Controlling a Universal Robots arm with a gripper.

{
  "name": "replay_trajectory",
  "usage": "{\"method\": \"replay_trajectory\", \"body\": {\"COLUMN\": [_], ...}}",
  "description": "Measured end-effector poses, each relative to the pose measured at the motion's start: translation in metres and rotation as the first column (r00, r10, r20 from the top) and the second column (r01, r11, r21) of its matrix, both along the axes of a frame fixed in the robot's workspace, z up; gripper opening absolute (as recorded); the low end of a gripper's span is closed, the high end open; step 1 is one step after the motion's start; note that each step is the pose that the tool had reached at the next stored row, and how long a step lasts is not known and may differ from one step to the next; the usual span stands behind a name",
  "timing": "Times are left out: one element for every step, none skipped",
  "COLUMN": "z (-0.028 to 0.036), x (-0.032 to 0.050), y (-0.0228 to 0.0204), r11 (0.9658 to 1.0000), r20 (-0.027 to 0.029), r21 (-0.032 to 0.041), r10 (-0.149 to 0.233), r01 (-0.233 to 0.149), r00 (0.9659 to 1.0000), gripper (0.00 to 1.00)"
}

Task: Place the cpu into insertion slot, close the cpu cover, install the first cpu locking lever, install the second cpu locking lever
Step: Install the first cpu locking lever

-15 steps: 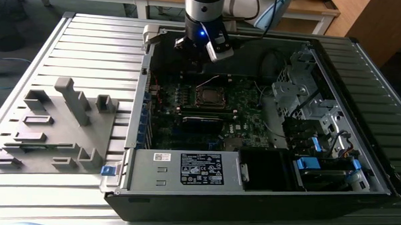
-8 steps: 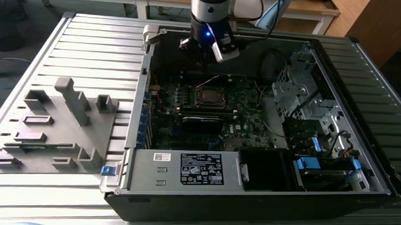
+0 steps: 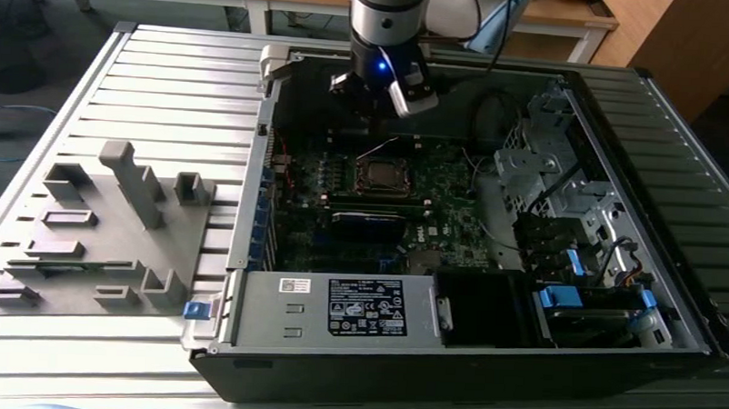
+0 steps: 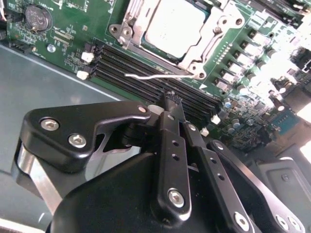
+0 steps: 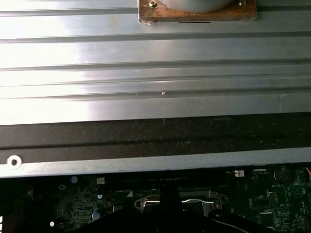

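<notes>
The cpu (image 4: 172, 24) lies flat in the insertion slot (image 3: 384, 175), its dull silver top facing up. The cpu cover (image 4: 221, 29), a silvery frame, lies down around it. A thin wire locking lever (image 4: 153, 76) runs along the socket side that faces the memory slots, and its bent end sticks out free. My gripper (image 4: 171, 97) hovers above the memory slots just short of that lever, with its black fingers (image 4: 170, 145) shut together and nothing between them. In the exterior view the arm's wrist (image 3: 382, 64) hangs over the far end of the open case, behind the socket.
The open computer case (image 3: 255, 219) lies on a ribbed metal table (image 3: 162, 79). A labelled power supply box (image 3: 361, 309) fills its near side, and drive bays with blue clips (image 3: 561, 293) stand at the exterior view's right. A grey fixture block (image 3: 109, 223) sits at the left.
</notes>
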State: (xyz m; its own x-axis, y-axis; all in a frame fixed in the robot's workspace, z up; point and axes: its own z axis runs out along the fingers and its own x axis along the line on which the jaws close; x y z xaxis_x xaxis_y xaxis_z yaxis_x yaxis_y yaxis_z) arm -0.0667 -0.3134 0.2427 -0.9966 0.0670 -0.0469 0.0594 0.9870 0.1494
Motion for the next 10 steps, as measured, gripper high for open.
{"method": "replay_trajectory", "body": {"z": [-0.0006,-0.001,-0.0014,-0.0018,-0.0023,-0.0027,-0.003,-0.0033,-0.0036,-0.0039], "x": [0.0006,0.0011,0.0017,0.0022,0.0027,0.0034,0.004,0.0048,0.0055,0.0064], "y": [0.0,-0.0001,0.0,-0.0001,-0.0001,-0.0001,-0.0001,-0.0001,-0.0001,-0.0001], "r11": [1.0,1.0,1.0,1.0,1.0,1.0,1.0,1.0,1.0,1.0], "r20": [0.0,-0.0001,-0.0001,-0.0001,0.0,0.0,0.0,0.0,0.0,0.0], "r21": [-0.0008,-0.0019,-0.0034,-0.0051,-0.0066,-0.0076,-0.0081,-0.0083,-0.0083,-0.0083], "r10": [0.0,0.0,0.0,0.0,0.0,0.0,0.0,0.0,0.0,0.0], "r01": [0.0,0.0,0.0,0.0,0.0,0.0,0.0,0.0,0.0,0.0], "r00": [1.0,1.0,1.0,1.0,1.0,1.0,1.0,1.0,1.0,1.0], "gripper": [0.11,0.11,0.11,0.11,0.11,0.11,0.11,0.11,0.11,0.11]}}
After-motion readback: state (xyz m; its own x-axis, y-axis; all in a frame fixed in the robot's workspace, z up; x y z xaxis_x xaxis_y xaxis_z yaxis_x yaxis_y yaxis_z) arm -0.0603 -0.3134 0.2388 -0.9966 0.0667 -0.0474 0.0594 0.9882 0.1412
